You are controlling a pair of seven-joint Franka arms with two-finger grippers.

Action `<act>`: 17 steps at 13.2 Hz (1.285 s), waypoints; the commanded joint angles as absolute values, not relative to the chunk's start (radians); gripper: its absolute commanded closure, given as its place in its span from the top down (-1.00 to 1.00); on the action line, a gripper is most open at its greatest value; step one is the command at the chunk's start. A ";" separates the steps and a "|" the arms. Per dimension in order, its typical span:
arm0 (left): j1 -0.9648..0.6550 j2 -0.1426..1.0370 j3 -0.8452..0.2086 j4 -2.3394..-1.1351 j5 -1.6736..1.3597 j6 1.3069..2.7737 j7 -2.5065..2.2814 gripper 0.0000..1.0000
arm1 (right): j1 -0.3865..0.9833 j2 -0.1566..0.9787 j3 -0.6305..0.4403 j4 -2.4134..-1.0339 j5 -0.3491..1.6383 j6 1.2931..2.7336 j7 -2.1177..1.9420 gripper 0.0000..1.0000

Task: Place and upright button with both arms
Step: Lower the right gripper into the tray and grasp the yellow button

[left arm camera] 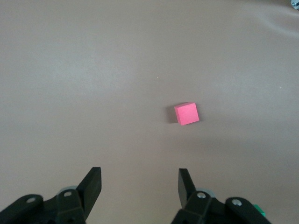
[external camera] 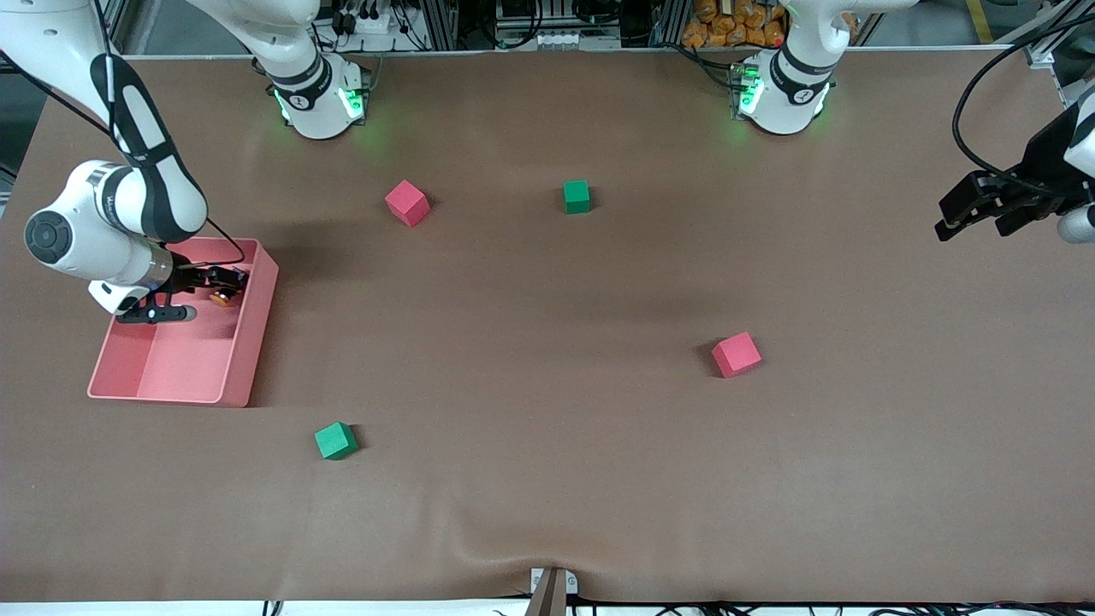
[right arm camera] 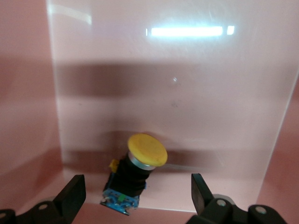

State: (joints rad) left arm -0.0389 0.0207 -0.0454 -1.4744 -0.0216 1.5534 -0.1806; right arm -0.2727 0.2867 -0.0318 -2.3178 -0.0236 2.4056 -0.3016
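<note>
The right arm bent down into the pink bin (external camera: 248,342), its right gripper (right arm camera: 135,196) spread wide around the button (right arm camera: 138,170), which lay tilted on the bin floor, ungrasped. The right wrist view alone showed its blue base. The left arm waited; the left gripper (external camera: 975,218) hung released above the table (external camera: 547,479).

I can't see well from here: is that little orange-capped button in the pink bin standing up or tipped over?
Tipped: the button leans in the bin, cap angled sideways, between the right pincer's open fingers.
</note>
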 commanded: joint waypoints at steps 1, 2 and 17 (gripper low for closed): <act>-0.029 0.017 -0.046 -1.471 -0.040 1.543 -0.160 0.49 | -0.298 0.304 -0.028 -2.332 0.066 2.419 -0.301 1.00; -0.029 0.017 -0.046 -1.471 -0.040 1.543 -0.160 0.49 | -0.296 0.307 -0.029 -2.332 0.084 2.418 -0.295 1.00; -0.029 0.020 -0.046 -1.471 -0.038 1.543 -0.160 0.49 | -0.293 0.327 -0.029 -2.336 0.086 2.358 -0.229 -0.89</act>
State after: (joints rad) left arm -0.0383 0.0207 -0.0451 -1.4748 -0.0216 1.5534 -0.1806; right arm -0.2865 0.3334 -0.0373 -2.3326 0.0739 2.3676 -0.2247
